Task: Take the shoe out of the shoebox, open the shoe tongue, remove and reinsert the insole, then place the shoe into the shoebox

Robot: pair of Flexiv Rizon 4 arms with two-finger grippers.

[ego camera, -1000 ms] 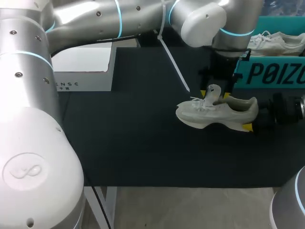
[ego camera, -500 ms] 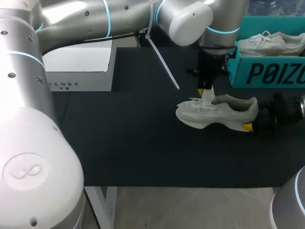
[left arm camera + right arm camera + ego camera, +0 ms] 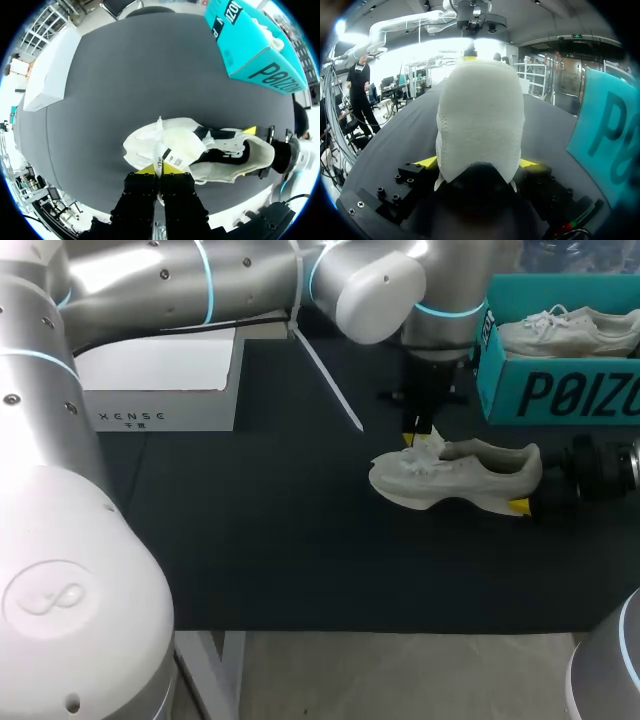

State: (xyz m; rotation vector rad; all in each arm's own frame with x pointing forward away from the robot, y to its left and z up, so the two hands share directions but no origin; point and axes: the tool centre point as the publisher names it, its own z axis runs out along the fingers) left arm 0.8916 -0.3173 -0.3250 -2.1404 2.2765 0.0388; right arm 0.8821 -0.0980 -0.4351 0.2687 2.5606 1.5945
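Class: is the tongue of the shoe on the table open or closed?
Open: the left gripper pinches the tongue forward in its jaws, baring the shoe interior.

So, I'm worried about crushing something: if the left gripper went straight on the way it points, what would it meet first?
The shoe: the left gripper points down at it, jaws pinching its tongue, so it would likely press into the laced top.
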